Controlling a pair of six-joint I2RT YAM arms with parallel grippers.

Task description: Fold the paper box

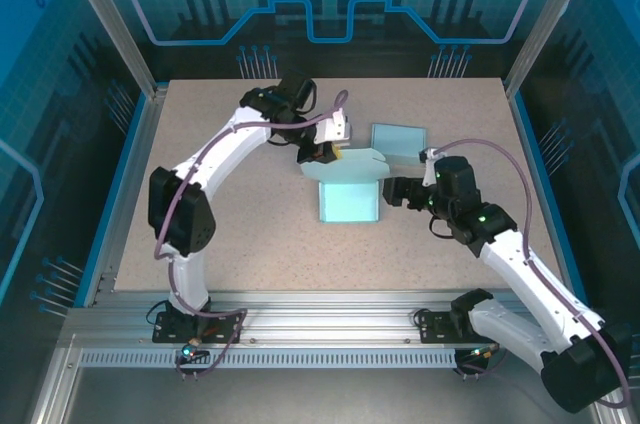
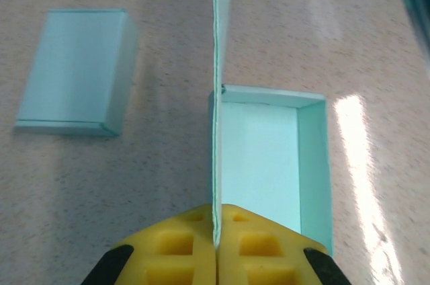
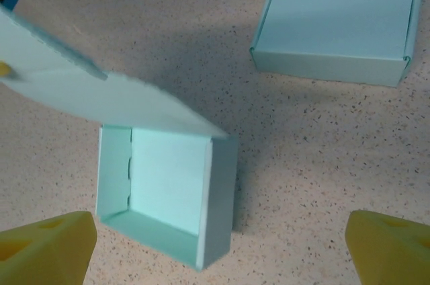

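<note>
**2 teal paper boxes on desk (image 1: 240,234); L pincer (image 2: 216,234) pinching lid flap (image 2: 216,83) of the open box (image 1: 349,202).**
Boxes: 2, both pale teal card. The open box sits mid-desk, tray facing up, flap lifted off the tray. The closed box (image 1: 397,138) lies apart, behind and to its right. Pincers: 2, yellow pads. L pads are pressed together on the flap's edge; the flap is seen edge-on in L wrist view, its top cut off by the frame. R pincer (image 1: 393,191) is spread wide, holding nothing, well above the desk, to the tray's right. Its fingertips (image 3: 47,248) are cut off at the bottom corners of R wrist view.
</note>
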